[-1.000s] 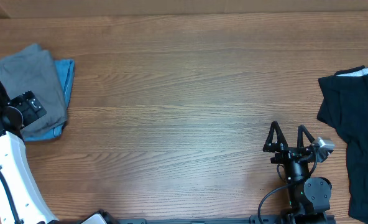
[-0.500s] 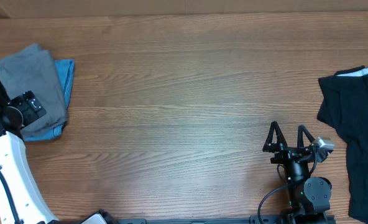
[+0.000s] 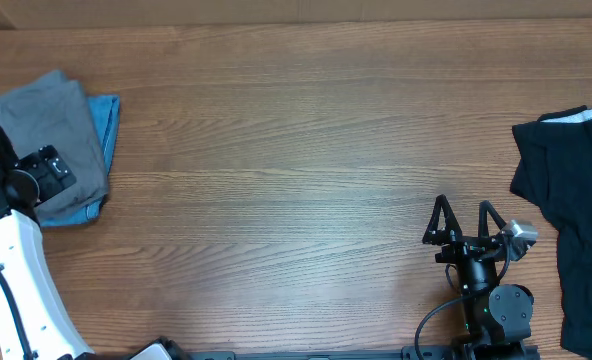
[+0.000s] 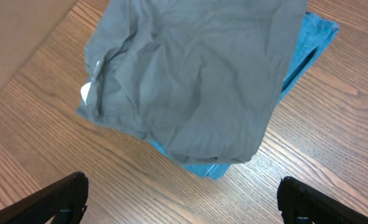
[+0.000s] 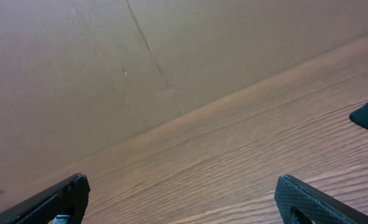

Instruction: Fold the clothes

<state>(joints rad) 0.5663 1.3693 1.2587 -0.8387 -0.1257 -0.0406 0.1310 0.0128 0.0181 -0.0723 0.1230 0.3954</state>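
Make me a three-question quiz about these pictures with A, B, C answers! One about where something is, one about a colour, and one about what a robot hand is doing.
1. Where on the table does the black garment lie?
A) at the right edge
B) in the middle
C) at the left edge

2. What colour is the cloth peeking out beneath the grey garment?
A) red
B) light blue
C) yellow

3. How is the right gripper?
A) open, holding nothing
B) shut on cloth
C) shut and empty

Answers:
1 A: the overhead view shows it running off the right border.
2 B: in the left wrist view, the light-blue cloth juts out past the grey one.
3 A: its fingers stand apart over bare wood.
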